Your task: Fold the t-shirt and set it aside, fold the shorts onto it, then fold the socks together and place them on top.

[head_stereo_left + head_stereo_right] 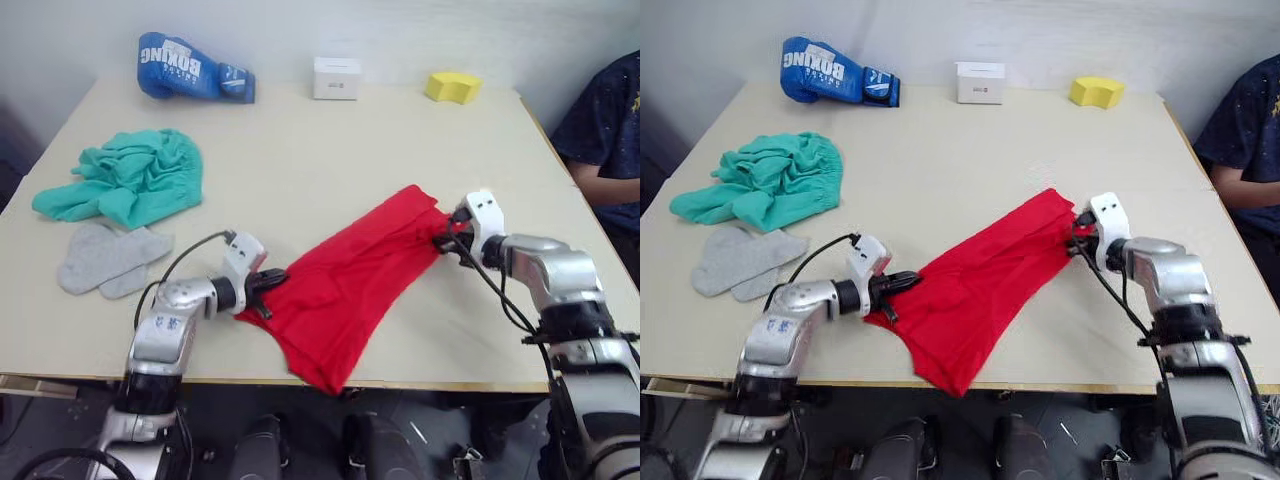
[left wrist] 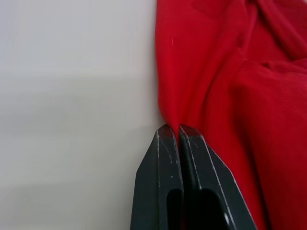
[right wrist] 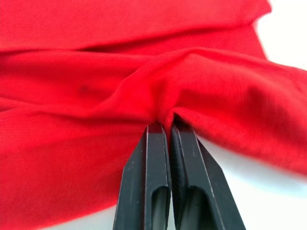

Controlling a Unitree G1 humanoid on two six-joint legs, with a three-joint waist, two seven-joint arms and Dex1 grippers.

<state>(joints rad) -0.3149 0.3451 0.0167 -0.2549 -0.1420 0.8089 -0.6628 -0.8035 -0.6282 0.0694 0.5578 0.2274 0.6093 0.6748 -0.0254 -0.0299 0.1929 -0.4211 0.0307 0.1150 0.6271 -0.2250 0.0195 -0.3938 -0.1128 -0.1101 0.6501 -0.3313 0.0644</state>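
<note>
On the table [image 1: 330, 150], the t-shirt [image 1: 345, 285] stretches lengthwise between left gripper [image 1: 268, 285] and right gripper [image 1: 445, 238], both jaws clamped on its opposite edges.

Both pincers [image 2: 178, 128] [image 3: 163, 123] clamped tight

One t-shirt [image 1: 350, 285], one shorts [image 1: 135, 175], two socks [image 1: 105, 258], one boxing glove [image 1: 190, 68], one box [image 1: 336, 77], one sponge [image 1: 452, 87].

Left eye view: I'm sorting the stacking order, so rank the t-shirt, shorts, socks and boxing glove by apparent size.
1. t-shirt
2. shorts, not far behind
3. socks and boxing glove: similar; glove lies farther off, so unsure.
</note>
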